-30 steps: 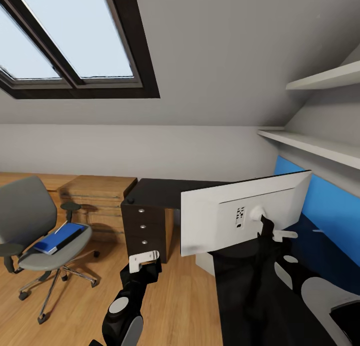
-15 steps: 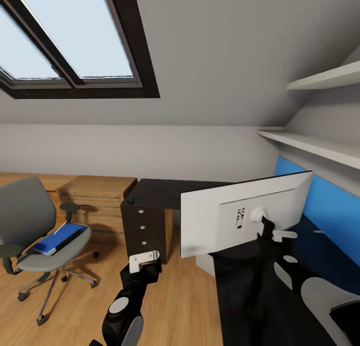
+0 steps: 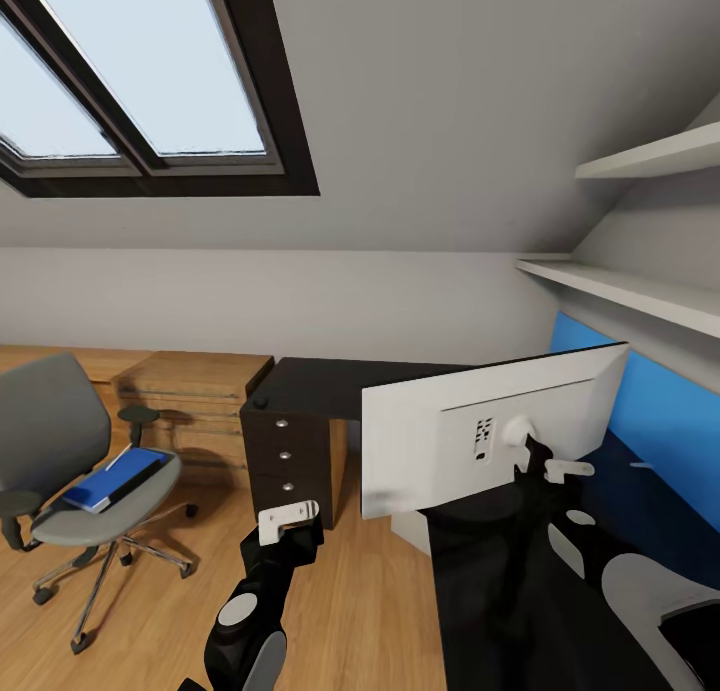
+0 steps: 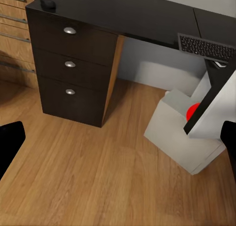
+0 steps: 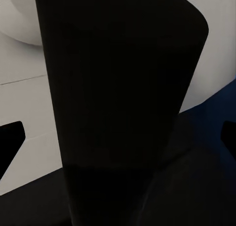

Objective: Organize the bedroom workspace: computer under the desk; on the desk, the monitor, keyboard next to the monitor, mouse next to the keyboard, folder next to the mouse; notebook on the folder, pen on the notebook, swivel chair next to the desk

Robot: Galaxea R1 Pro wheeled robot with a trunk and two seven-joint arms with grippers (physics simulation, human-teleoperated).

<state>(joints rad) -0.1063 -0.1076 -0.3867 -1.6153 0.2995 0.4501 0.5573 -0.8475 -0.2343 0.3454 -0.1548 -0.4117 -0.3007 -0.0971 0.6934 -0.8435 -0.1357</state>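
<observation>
Monitor (image 3: 440,441) stands on desk (image 3: 320,383), hiding the right gripper (image 3: 548,467), grip unclear; left gripper (image 3: 288,516) gapes empty.

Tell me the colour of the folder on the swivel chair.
Bright blue; the folder shows best in the head view.

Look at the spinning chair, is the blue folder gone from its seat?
No, the blue folder lies on the seat of the swivel chair.

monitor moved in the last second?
Yes, slightly. The monitor has edged right and down in the head view: its bottom edge sits slightly lower, while the window holds its place.
</observation>
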